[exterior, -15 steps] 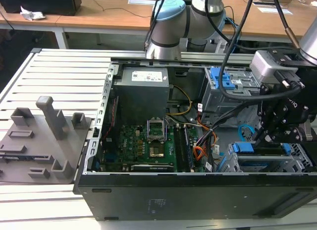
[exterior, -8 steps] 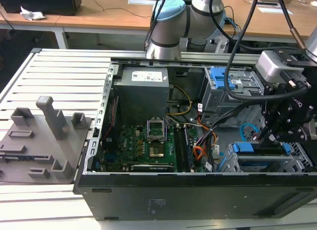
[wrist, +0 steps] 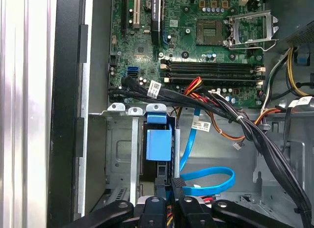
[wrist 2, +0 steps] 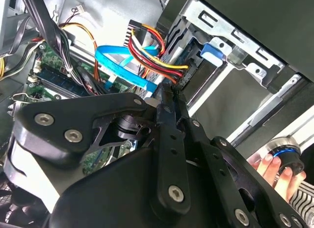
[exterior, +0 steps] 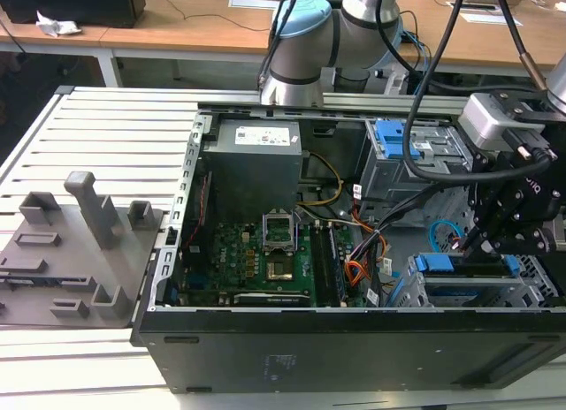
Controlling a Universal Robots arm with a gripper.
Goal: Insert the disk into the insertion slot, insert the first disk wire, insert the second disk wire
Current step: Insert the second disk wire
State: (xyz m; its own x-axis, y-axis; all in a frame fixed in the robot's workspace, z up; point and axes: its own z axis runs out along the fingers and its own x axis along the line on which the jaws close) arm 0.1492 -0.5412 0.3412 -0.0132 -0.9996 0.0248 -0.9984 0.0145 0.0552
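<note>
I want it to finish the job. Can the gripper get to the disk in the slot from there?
Probably yes. The gripper hangs close to the disk, which sits in the insertion slot, and nothing seems to stand between them; the blue cable lies off to one side.

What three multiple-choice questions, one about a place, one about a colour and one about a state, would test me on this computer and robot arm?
1. The computer case is:
A. open, its insides showing
B. shut by a panel
C. wrapped in cloth

2. In the exterior view the gripper is:
A. outside the case
B. at the insertion slot, at the exterior view's right
C. at the case's end on the exterior view's left

3. The flat looped cable is:
A. blue
B. green
C. white

Answers:
1 A, the motherboard lies in plain sight.
2 B, it hangs right by the silver cage.
3 A, it shows bright blue in the first wrist view.
</note>
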